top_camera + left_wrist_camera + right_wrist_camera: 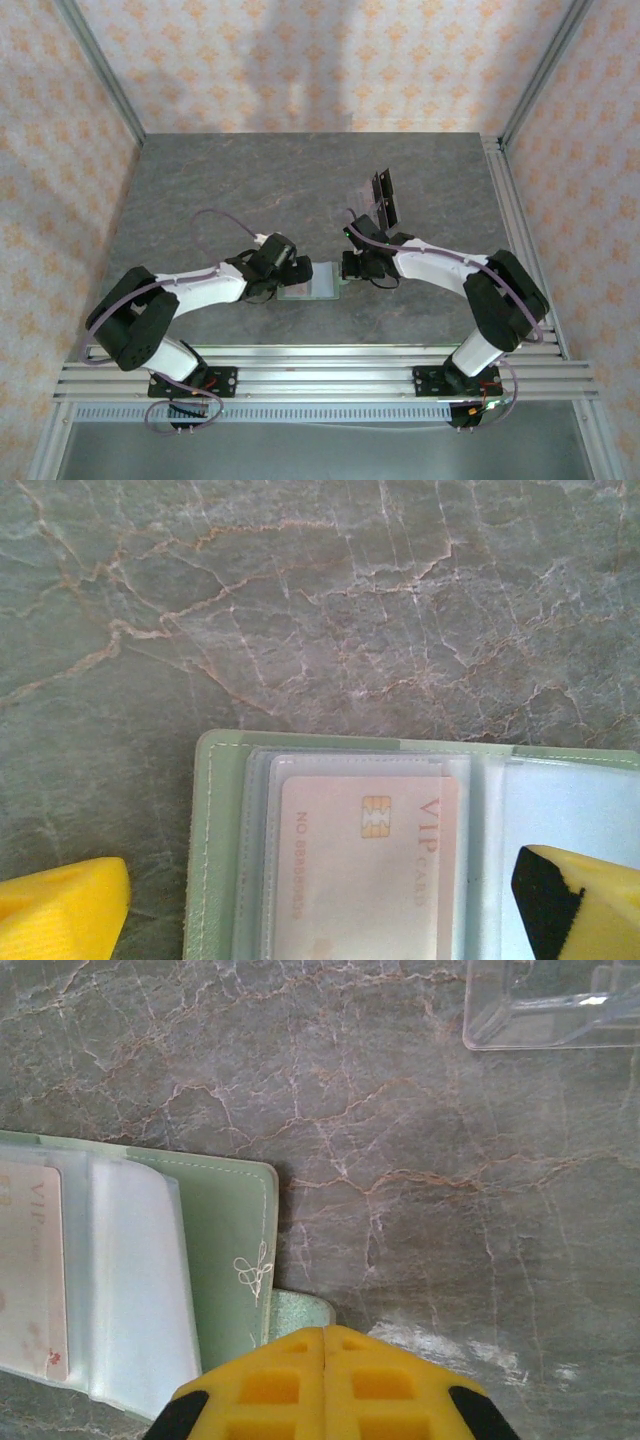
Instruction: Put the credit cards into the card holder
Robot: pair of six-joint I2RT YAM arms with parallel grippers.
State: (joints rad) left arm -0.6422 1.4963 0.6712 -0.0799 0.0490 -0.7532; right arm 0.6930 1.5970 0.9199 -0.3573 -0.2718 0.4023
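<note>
1 card holder open flat on worktop, between the 2 tools. 1 mauve VIP card in its clear sleeve.
Left tool: fingers wide apart over open holder, one tip either side of VIP card, gripping nothing.
Right tool: fingers together, no gap, tips at closing tab; can't tell if tab is pinched.
1 clear stand further back on right. Dark cards upright in it, at least 2, exact count unclear.
</note>
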